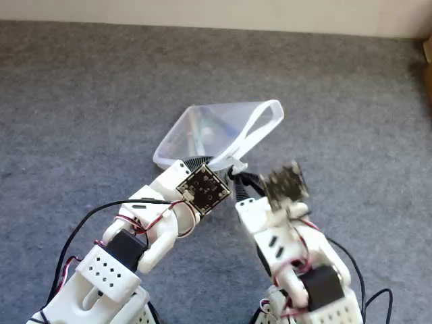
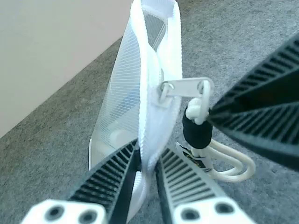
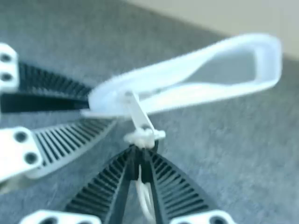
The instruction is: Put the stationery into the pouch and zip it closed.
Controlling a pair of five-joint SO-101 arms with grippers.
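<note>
Both arms reach in from the near edge and meet at mid-bench. The left tool is clamped on the near seam of the pouch, holding the pale mesh raised on edge. Beside it, the right tool is pinched together on the white cord tied to the metal zip pull. The two tools sit just beside each other in the high view, wrists angled towards each other.

A small tag on the cord carries dark print too small to read.

The pouch's white rim stands open as a loop at its far end. Grey bench lies open on every side, up to the pale wall at the far edge.
</note>
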